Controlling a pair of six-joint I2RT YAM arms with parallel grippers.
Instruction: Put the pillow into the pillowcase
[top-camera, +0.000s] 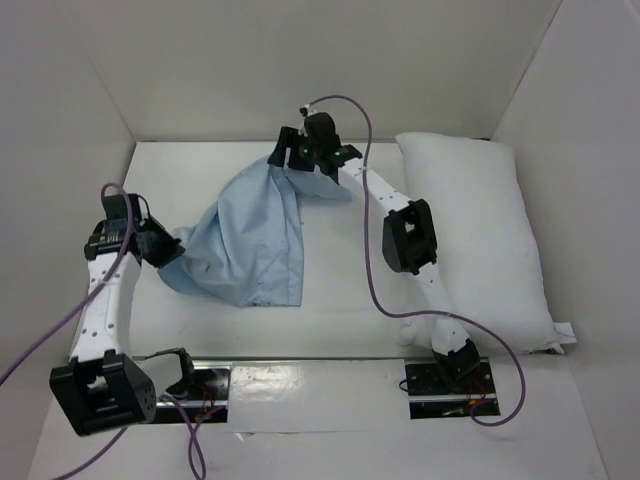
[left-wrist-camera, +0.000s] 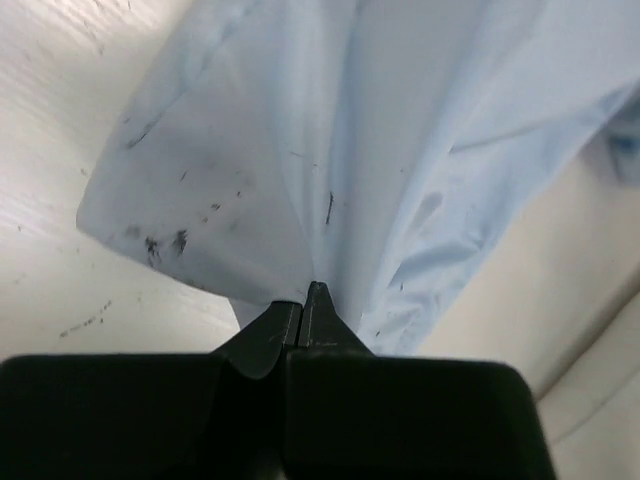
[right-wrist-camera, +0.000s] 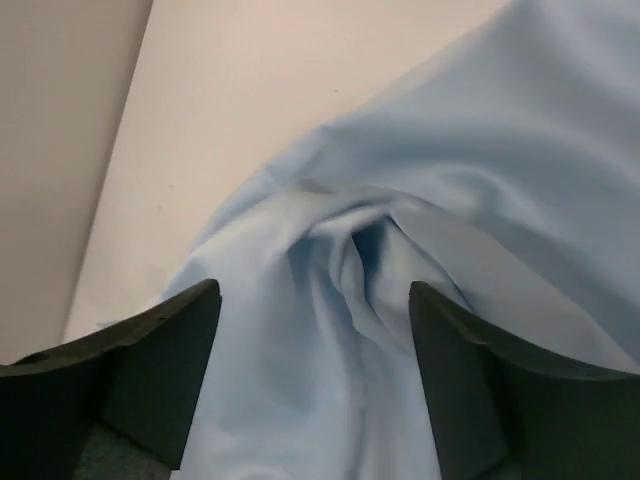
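The light blue pillowcase (top-camera: 250, 240) lies crumpled in the middle of the white table, drawn out between its left corner and its far end. My left gripper (top-camera: 170, 250) is shut on that left corner; in the left wrist view the jaws meet with the pillowcase (left-wrist-camera: 350, 150) pinched at the left gripper's (left-wrist-camera: 305, 298) tips. My right gripper (top-camera: 284, 154) is at the cloth's far end. It is open, and folds of the pillowcase (right-wrist-camera: 330, 260) lie between the spread fingers of the right gripper (right-wrist-camera: 315, 310). The white pillow (top-camera: 480, 230) lies untouched at the right.
White walls (top-camera: 300, 60) enclose the table at the back and both sides. The right arm (top-camera: 410, 240) stretches diagonally beside the pillow's left edge. Purple cables (top-camera: 372, 270) loop over the table. A small tag (top-camera: 568, 330) sticks out at the pillow's near corner.
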